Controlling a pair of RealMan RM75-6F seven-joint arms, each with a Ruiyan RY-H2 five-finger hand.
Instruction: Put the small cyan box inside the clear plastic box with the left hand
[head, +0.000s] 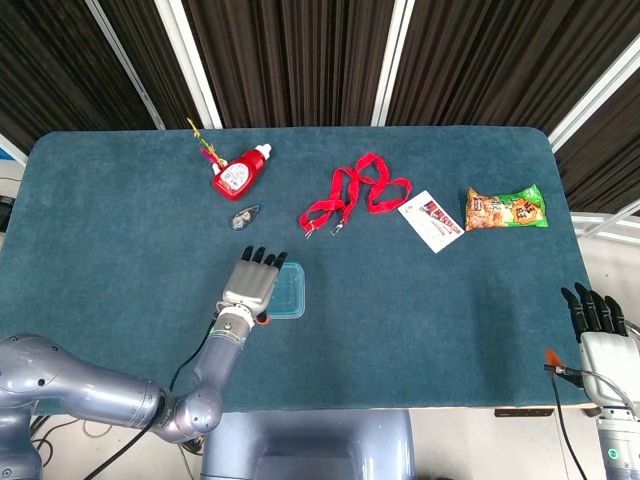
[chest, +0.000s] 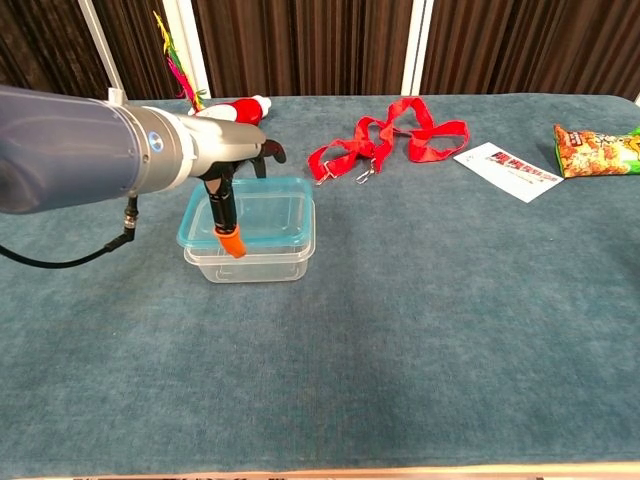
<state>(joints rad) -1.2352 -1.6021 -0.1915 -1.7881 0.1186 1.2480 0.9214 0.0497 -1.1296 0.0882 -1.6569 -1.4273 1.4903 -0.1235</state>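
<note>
Left hand (head: 251, 287) hovers over the near-left part of the teal table (head: 120, 220), fingers stretched forward across the small cyan box (chest: 252, 208). From the chest view its dark fingers (chest: 262, 152) reach over the far rim while an orange-tipped digit presses down at the near-left edge, so it appears to grasp the box, though the exact hold is partly hidden by the arm. The small cyan box sits on top of the clear plastic box (chest: 255, 262), nearly aligned with it and resting at or just inside its rim; whether it is fully seated cannot be told.

Right hand (head: 598, 330) hangs off the right edge of the table, fingers upright and apart, holding nothing.

Farther back, a red bottle with a white cap (head: 240, 172) lies tilted, its round white label too small to read, with a yellow-and-pink feathered item (head: 203, 140) just beside it. A small dark oval object (head: 244, 215) lies between the bottle and the boxes. A red lanyard (head: 354, 195) is looped near the table's middle. To its right lies a white card (head: 431, 220) with red printing that is illegible, then a green and orange snack packet (head: 505, 208) whose lettering cannot be made out.
</note>
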